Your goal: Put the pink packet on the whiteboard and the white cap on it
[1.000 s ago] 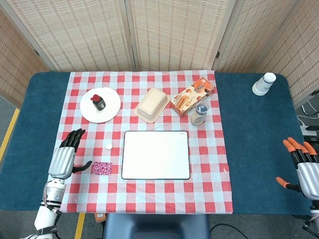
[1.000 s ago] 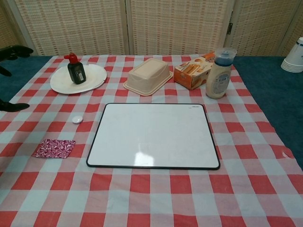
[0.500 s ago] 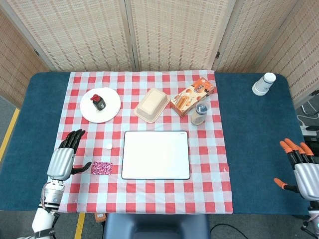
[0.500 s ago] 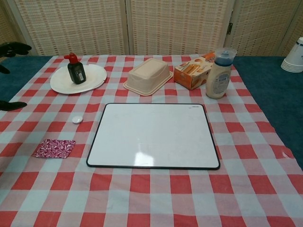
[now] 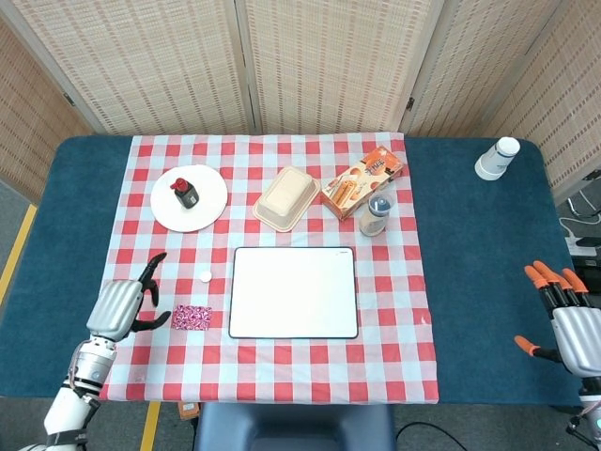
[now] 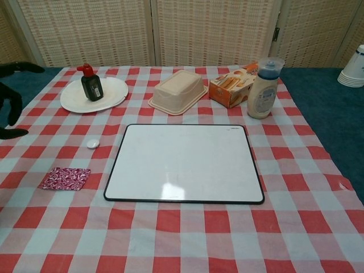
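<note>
The pink packet lies flat on the checked cloth, left of the whiteboard. The small white cap sits on the cloth above the packet, near the board's upper left corner. My left hand hovers just left of the packet, fingers spread and curving toward it, holding nothing. My right hand stays at the far right over the blue table edge, fingers apart and empty. The whiteboard is bare.
A white plate carries a small dark bottle. A beige lidded box, an orange carton and a blue-capped bottle stand behind the board. Stacked white cups sit far right.
My left hand has turned and tilted toward the packet, its fingers curling inward. My right hand has shifted slightly. Packet and cap have not moved.
</note>
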Motion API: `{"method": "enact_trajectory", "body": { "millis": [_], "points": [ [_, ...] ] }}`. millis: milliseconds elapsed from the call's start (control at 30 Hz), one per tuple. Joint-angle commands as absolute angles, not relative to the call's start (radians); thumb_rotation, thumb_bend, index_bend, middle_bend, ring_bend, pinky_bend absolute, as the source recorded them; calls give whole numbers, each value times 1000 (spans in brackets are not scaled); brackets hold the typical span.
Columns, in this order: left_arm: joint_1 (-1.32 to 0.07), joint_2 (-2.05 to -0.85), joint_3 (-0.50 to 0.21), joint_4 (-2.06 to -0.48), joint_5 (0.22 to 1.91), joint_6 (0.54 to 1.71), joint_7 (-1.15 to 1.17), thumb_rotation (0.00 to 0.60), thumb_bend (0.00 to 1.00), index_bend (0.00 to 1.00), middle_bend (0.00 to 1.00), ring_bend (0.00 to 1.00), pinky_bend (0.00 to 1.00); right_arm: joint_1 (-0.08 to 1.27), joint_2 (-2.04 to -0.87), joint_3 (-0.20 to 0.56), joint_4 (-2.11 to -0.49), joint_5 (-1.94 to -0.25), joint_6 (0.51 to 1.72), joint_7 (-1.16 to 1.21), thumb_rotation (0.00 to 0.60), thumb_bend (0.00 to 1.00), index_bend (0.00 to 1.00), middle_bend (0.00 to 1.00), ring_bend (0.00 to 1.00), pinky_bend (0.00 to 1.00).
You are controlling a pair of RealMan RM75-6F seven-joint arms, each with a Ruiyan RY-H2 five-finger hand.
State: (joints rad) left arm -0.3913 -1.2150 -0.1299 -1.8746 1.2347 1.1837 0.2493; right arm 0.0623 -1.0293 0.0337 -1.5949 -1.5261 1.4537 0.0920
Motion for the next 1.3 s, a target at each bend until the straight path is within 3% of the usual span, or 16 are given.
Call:
{"method": "enact_trajectory", "body": {
  "millis": [33,233,433,1033,1300],
  "points": [
    [-425,-1176,-86,-1910,1201,1149,408,600,238,106,954,1000,1000,64,-1029,32,-1597,-1526,1449,89,600,53,66,0,0,18],
    [-453,-1210,-57,-1874,1105,1094,496,600,236,241,994,1000,1000,62,-1018,31,-1603,-1537,1460,109,600,53,66,0,0,23],
    [-472,-1224,-52,-1886,1029,1058,500,600,237,245,1000,1000,1000,62,-1011,25,-1603,-1543,1456,124,600,53,66,0,0,25],
    [-475,-1398,-88,-1804,951,1140,466,600,286,259,1000,1000,1000,57,-1008,23,-1599,-1550,1469,135,600,52,66,0,0,25],
    [-478,-1458,-64,-1742,963,1145,481,600,287,265,1000,1000,1000,58,-1008,25,-1599,-1545,1466,135,600,53,66,0,0,25]
  ]
}}
